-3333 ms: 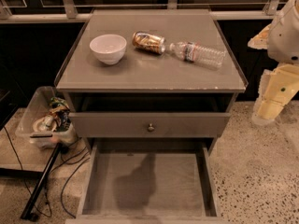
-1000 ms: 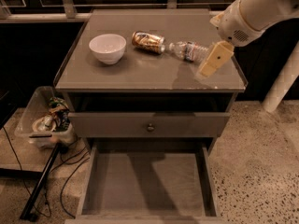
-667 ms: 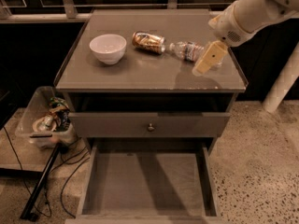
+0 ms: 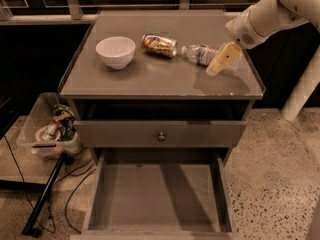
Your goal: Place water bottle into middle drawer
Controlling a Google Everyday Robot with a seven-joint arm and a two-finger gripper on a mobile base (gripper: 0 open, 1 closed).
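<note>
The water bottle [image 4: 201,54] lies on its side on the cabinet top [image 4: 150,79], at the right, with its white cap pointing left toward a can. My gripper [image 4: 223,58] reaches in from the upper right. Its cream fingers hang over the bottle's right end, low above the top, and cover part of the bottle. The middle drawer [image 4: 155,196] is pulled out at the bottom of the view, with a bare floor and nothing in it.
A gold-brown can [image 4: 159,45] lies just left of the bottle. A white bowl [image 4: 115,51] stands further left. A shut drawer front with a round knob [image 4: 161,136] sits above the open drawer. A cluttered plastic bin [image 4: 49,130], cables and a black pole [image 4: 44,196] are on the left floor.
My arm has come in from the right side of the cabinet to above its top. The gripper has moved left and now hangs over the bottle's right end. The bottle has not moved.
</note>
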